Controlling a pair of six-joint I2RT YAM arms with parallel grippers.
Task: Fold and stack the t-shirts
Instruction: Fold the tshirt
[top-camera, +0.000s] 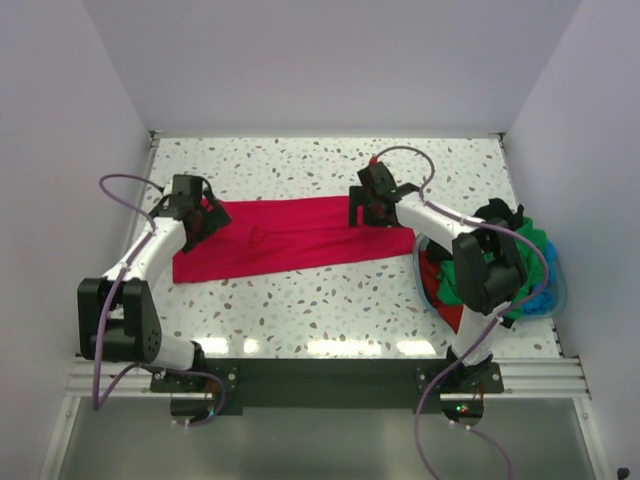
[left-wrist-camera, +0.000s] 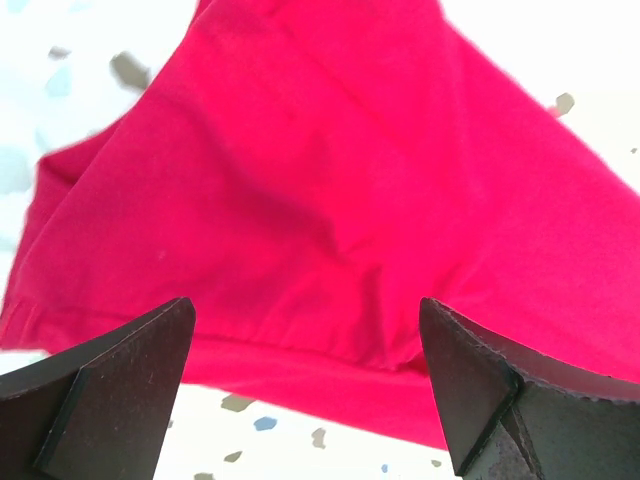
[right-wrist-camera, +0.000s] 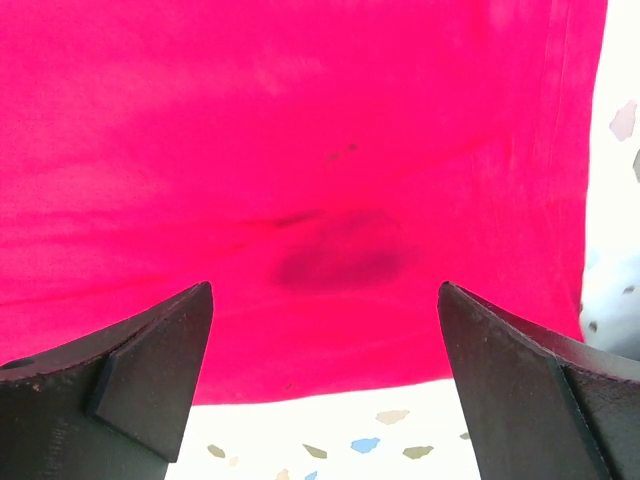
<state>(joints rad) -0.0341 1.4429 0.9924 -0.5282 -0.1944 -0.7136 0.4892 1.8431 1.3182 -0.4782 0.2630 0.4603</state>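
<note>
A bright crimson-red t-shirt (top-camera: 285, 238) lies flat in a long folded strip across the middle of the table. My left gripper (top-camera: 203, 218) is open and empty over its left end; the left wrist view shows the cloth's hem (left-wrist-camera: 330, 250) between the spread fingers. My right gripper (top-camera: 362, 212) is open and empty over its right end; the right wrist view shows the cloth (right-wrist-camera: 300, 170) with a dark patch. More t-shirts, green (top-camera: 452, 280), red and black, are heaped at the right.
A light blue round basket (top-camera: 545, 297) holds the heap of shirts at the table's right edge, partly hidden by the right arm. White walls close the table at back, left and right. The speckled tabletop (top-camera: 330, 300) shows in front of the shirt.
</note>
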